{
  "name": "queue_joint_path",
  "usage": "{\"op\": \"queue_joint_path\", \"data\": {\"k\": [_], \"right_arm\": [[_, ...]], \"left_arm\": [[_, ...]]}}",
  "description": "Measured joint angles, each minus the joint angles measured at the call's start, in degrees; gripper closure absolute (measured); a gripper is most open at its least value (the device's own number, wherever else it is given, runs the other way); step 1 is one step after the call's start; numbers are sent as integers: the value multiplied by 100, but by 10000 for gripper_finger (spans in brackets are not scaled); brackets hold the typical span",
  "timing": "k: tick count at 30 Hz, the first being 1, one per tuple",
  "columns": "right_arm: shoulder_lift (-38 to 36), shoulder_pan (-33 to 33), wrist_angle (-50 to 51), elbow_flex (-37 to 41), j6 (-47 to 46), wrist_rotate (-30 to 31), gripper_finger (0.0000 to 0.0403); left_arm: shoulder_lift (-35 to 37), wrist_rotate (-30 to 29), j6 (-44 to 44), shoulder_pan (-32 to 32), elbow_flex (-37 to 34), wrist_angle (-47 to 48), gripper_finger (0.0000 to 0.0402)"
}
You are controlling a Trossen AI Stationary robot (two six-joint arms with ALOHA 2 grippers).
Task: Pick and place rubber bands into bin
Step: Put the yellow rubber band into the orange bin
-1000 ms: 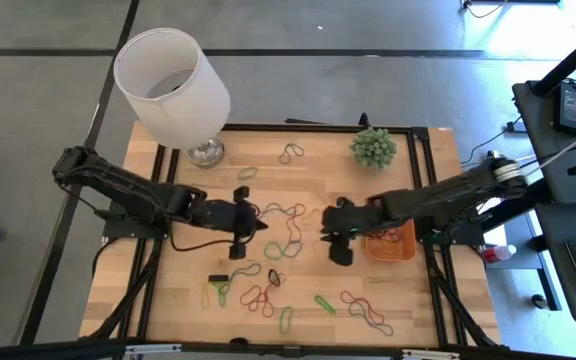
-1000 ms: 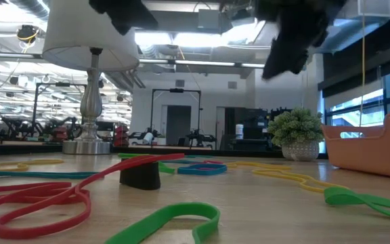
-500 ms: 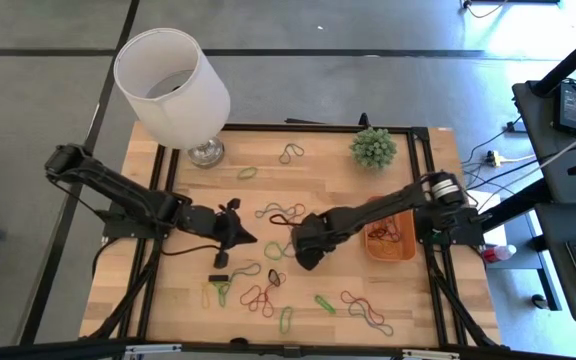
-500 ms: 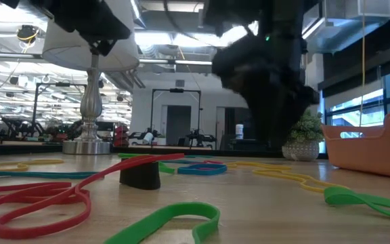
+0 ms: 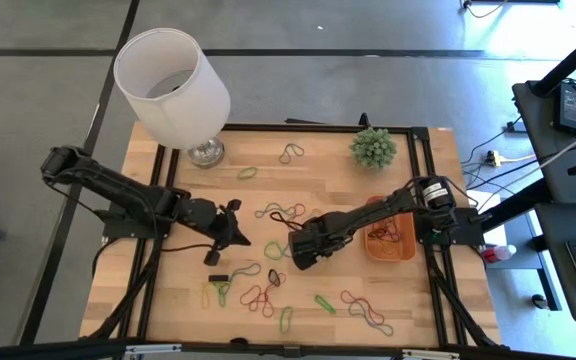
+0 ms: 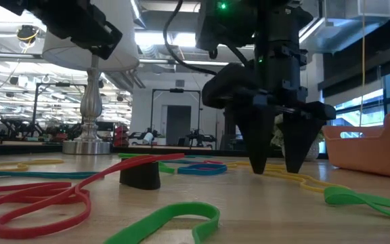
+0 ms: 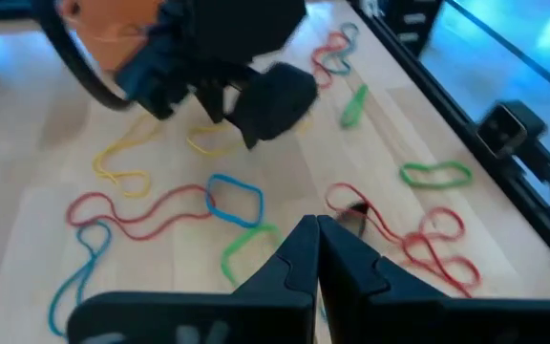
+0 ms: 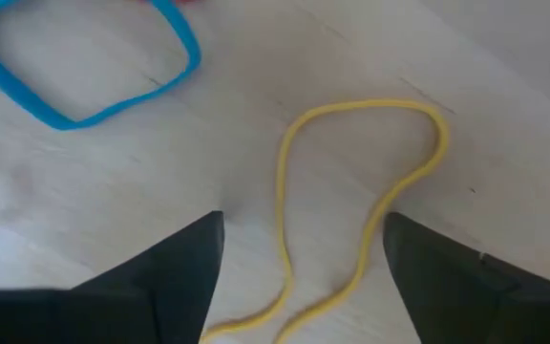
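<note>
Since yellow rubber band (image 8: 351, 201) lies flat on bench (image 5: 418, 310) mid-table, long axis running between R gripper (image 8: 304, 277) fingers, spread wide astride it; bin (image 5: 388, 243) to right. L gripper (image 7: 315, 250) pinched empty, farther off.

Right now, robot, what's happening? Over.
Right gripper open, straddling thin yellow rubber band. Left gripper shut, empty. Small orange bin holds rubber bands.

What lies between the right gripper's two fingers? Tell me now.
A yellow rubber band on bare wood lies between the open right gripper's fingers, shown in the right wrist view.
</note>
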State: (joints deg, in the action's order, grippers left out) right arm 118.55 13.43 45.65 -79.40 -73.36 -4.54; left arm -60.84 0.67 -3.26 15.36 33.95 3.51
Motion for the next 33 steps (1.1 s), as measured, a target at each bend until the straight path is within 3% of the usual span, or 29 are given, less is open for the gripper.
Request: {"op": "queue_joint_path", "data": {"k": [5,15,26,33], "right_arm": [[149,133,216,-30,-410,44,163],[185,258,507,-150,-736,302,384],[-406,296,2590,-1442,-597,1064,399],[-1413,385,2878,-1255,-615,1637,401]], "left_arm": [[10,443,279,-309,1,135,400],[18,488,806,-1109,2,108,400],[742,341,962,-1335,2,757,401],[1305,297,1197,-1675,4,1333,401]]}}
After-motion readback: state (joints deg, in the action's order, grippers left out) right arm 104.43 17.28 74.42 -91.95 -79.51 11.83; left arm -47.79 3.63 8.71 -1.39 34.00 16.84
